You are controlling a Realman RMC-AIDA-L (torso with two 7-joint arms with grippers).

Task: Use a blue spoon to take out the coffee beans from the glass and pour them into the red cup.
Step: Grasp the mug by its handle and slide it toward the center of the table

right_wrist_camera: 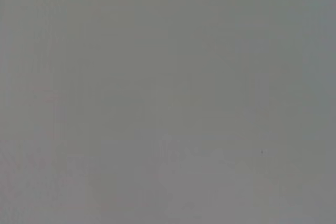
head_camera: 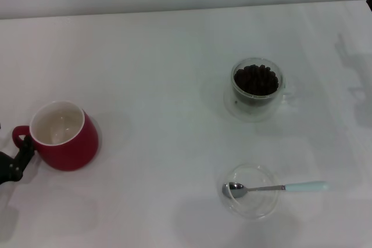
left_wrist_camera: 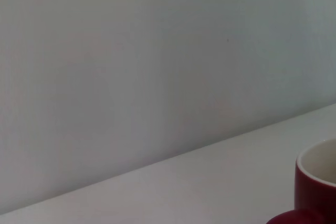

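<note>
While the left gripper (head_camera: 16, 158) waits at the table's left edge, touching the red cup's (head_camera: 63, 136) handle with its fingers' state impossible to tell, nothing has yet been scooped. Farther right, the glass (head_camera: 256, 89) stands full of coffee beans (head_camera: 256, 79), and nearer the robot the blue spoon (head_camera: 273, 187) rests across a shallow glass dish (head_camera: 250, 191). Judging by this, the right gripper, unseen, must first pick up the spoon by its handle.

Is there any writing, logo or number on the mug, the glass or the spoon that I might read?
None: no words, labels, brands, numbers or signs show in any view.
The red cup is plain.
The glass is clear and unmarked.
The blue spoon and the glass dish under it bear nothing readable.
</note>
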